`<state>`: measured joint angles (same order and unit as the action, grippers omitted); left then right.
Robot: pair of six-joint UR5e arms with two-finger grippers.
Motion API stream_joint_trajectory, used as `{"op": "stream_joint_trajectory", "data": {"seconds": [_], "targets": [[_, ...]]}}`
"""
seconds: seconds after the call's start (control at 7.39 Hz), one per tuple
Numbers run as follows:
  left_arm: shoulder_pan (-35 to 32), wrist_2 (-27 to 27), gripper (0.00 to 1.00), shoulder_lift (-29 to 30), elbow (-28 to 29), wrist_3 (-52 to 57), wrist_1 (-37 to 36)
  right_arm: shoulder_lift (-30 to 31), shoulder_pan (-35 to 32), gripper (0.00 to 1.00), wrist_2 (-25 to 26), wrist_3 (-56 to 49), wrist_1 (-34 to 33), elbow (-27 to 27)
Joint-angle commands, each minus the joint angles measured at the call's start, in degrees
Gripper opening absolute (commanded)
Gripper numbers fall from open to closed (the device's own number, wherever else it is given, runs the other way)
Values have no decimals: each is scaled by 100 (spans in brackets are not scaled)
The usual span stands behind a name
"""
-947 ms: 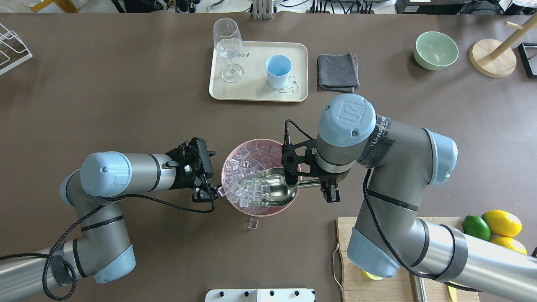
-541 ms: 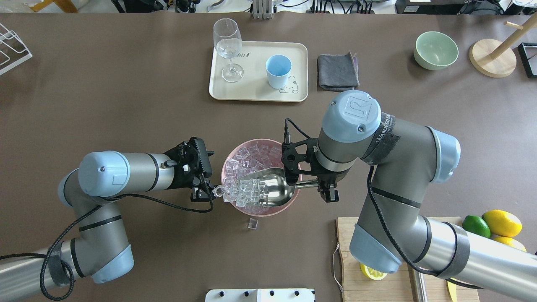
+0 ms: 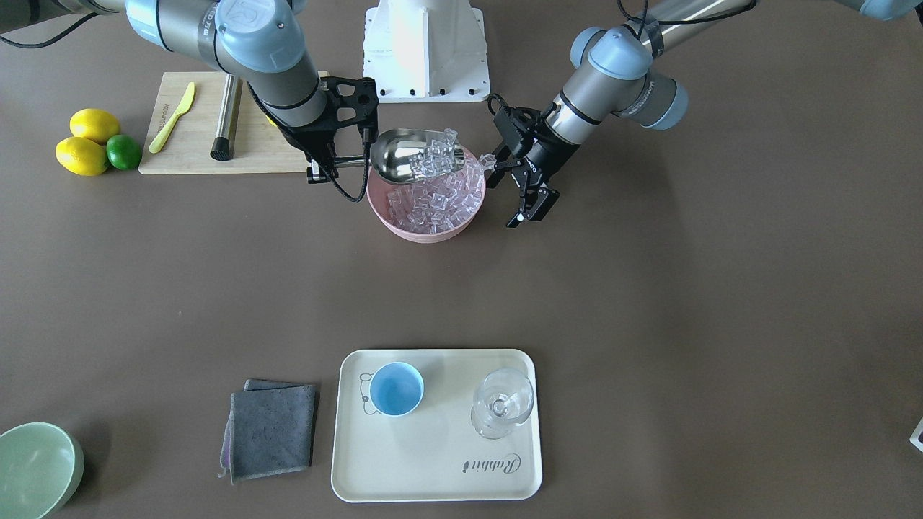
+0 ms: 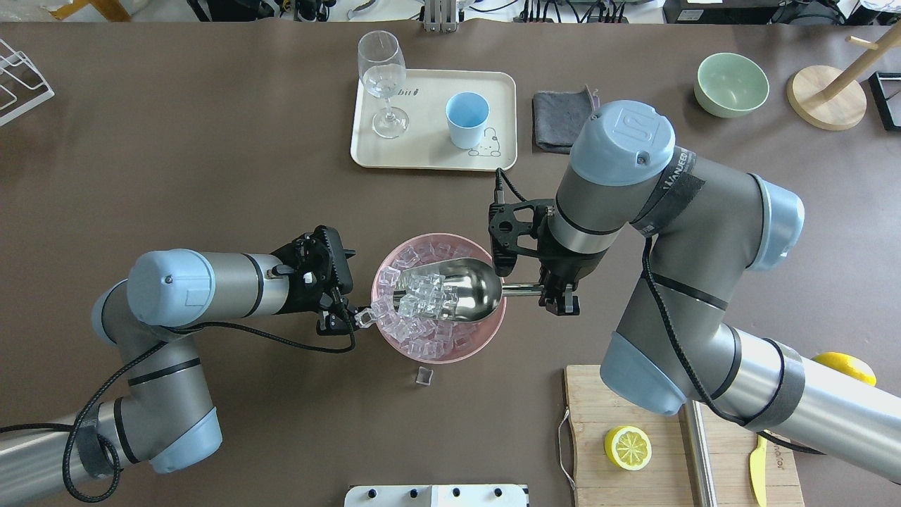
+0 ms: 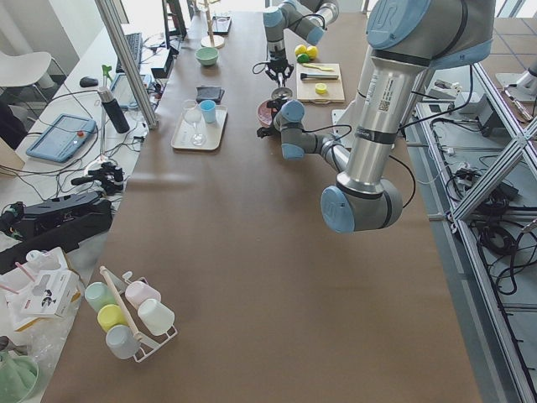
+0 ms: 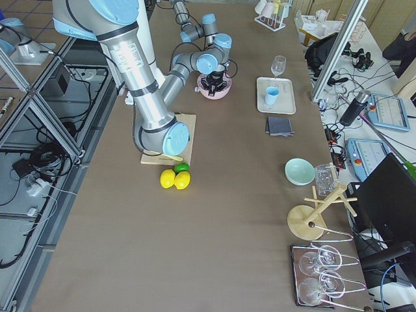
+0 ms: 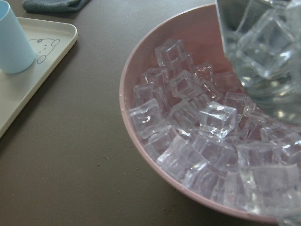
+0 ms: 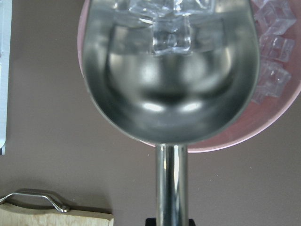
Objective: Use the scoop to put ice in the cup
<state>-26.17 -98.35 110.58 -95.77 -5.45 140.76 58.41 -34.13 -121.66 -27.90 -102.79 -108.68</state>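
A pink bowl at mid-table is full of ice. The steel scoop hangs just above the bowl, level, with several cubes piled at its open end. My right gripper is shut on the scoop's rod handle to the right of the bowl. Beside the bowl's left rim, my left gripper is open and holds nothing. One cube sits by its near finger at the rim. The light-blue cup stands empty on the cream tray beyond the bowl.
A loose cube lies on the table in front of the bowl. A stemmed glass shares the tray. A grey cloth and a green bowl are to its right. The cutting board carries a lemon half.
The right arm has lifted the scoop out of the ice with cubes in it and drawn back toward the tray side, uncovering the lemon half. The left arm has barely shifted.
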Motion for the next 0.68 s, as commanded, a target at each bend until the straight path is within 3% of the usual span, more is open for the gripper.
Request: {"op": "stream_joint_trajectory", "data": {"seconds": [0.0, 0.14, 0.54], "targets": [[-115, -9, 98, 51, -3, 0, -127, -5, -357, 0, -717, 39, -4, 154], [-133, -9, 98, 60, -3, 0, -136, -40, -506, 0, -1041, 161, -13, 259], [-142, 26, 98, 104, -3, 0, -206, -58, -717, 0, -1149, 1704, 5, 268]]}}
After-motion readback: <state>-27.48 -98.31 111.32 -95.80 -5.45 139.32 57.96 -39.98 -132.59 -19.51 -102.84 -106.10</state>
